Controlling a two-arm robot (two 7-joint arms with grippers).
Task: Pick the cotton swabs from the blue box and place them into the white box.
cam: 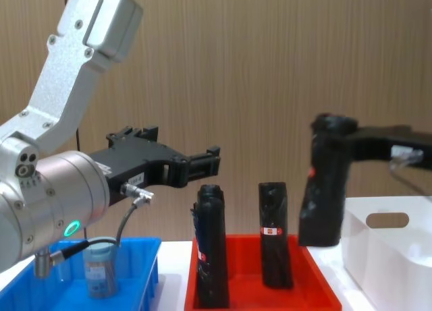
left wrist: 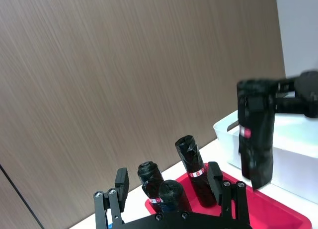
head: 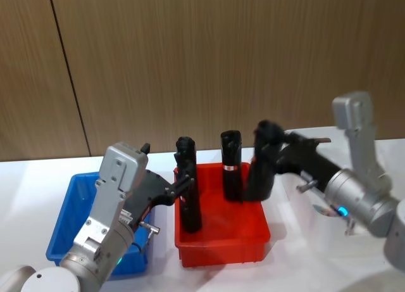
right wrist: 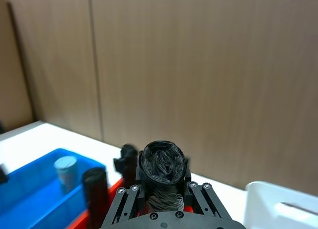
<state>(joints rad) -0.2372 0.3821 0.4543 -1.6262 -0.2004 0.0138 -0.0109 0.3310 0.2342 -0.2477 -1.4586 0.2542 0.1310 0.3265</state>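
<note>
A white tabletop (head: 38,168) runs up to a brown wood-panelled wall at its far edge. Three plastic bins sit directly on it in a row. The bright blue, shallow rectangular plastic bin (head: 68,213) lies toward the left side. Just beside it, in the middle and with a narrow strip of tabletop between them, stands a red rectangular plastic bin (head: 253,236) of similar size. Toward the right side stands the taller white rectangular plastic bin (cam: 378,257), with rounded corners and an oval handle slot in its side.
</note>
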